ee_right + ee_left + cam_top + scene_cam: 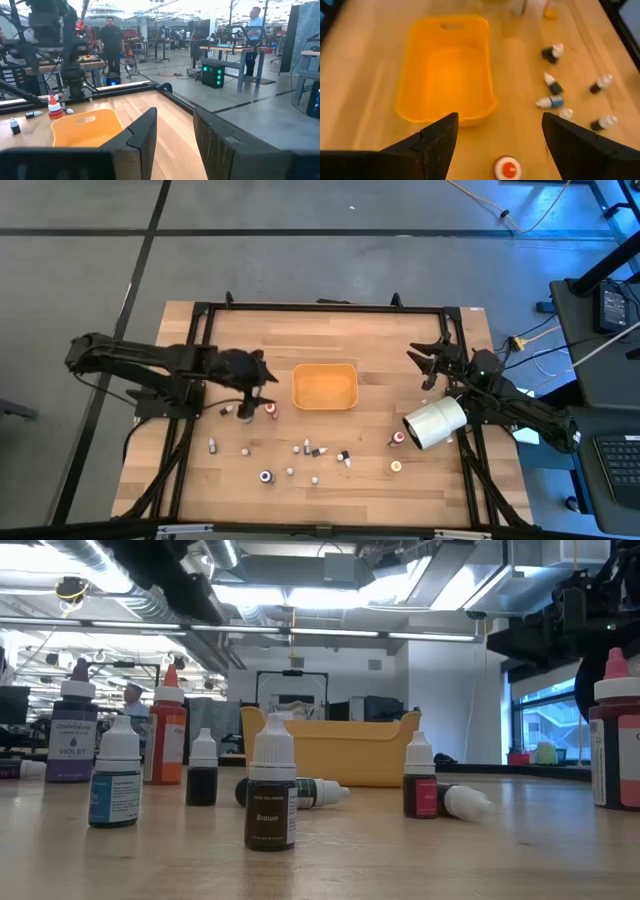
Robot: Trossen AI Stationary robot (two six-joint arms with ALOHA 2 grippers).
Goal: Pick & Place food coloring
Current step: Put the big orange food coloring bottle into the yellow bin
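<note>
Several tiny food coloring bottles (307,446) stand or lie scattered on the wooden table, in front of the orange tray (324,386). My left gripper (264,376) is open and hangs above the table, left of the tray. In the left wrist view (500,120) a bottle with a red-orange cap (508,168) stands upright below and between its fingers, untouched. That bottle also shows in the high view (271,410). My right gripper (418,367) is open and empty, held off the table right of the tray; its wrist view (175,112) looks across the tray (87,127).
A big white cylinder (435,423) lies at the table's right side beside the right arm. A black frame (320,307) runs round the table. People stand in the room beyond the table (111,40). Bare wood lies between the tray and the far edge.
</note>
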